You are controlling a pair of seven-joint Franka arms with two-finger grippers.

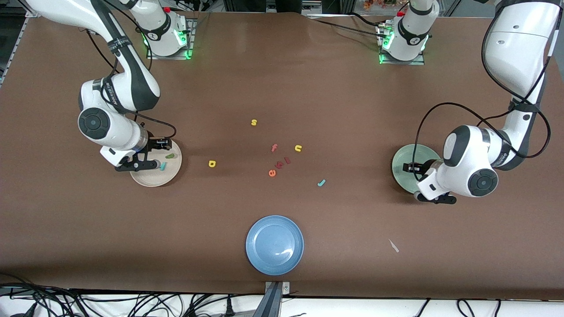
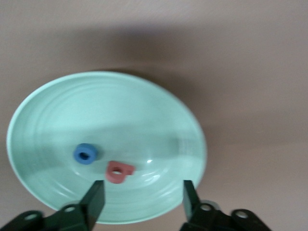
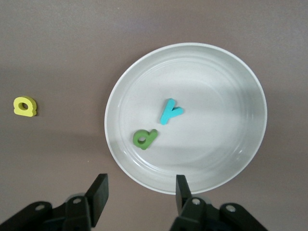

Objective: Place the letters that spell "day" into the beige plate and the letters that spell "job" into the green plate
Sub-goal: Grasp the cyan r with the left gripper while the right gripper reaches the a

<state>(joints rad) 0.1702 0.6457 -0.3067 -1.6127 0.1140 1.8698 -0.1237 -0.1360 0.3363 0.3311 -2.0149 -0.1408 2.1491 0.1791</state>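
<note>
Judging from what lies in the plates, four of the six letters are seen to be delivered. The green "d" (image 3: pixel 145 138) and teal "y" (image 3: pixel 170 111) are found in the beige plate (image 3: pixel 226 67), while the blue "o" (image 2: pixel 85 154) and pinkish-red "b" (image 2: pixel 119 172) are found in the green plate (image 2: pixel 57 96).

Two letters are left on the desk (image 1: pixel 352 110): the yellow "a" (image 1: pixel 212 164), lying near the beige plate toward the middle of the desk, and the teal "j" (image 1: pixel 321 182), lying among the spare letters (closer to the green plate's end).

The right tool (image 3: pixel 139 192) is held released and empty over the beige plate's rim, with the "a" well apart from it. The left tool (image 2: pixel 143 198) is likewise spread and empty over the green plate's rim; the "j" is well apart from it.
</note>
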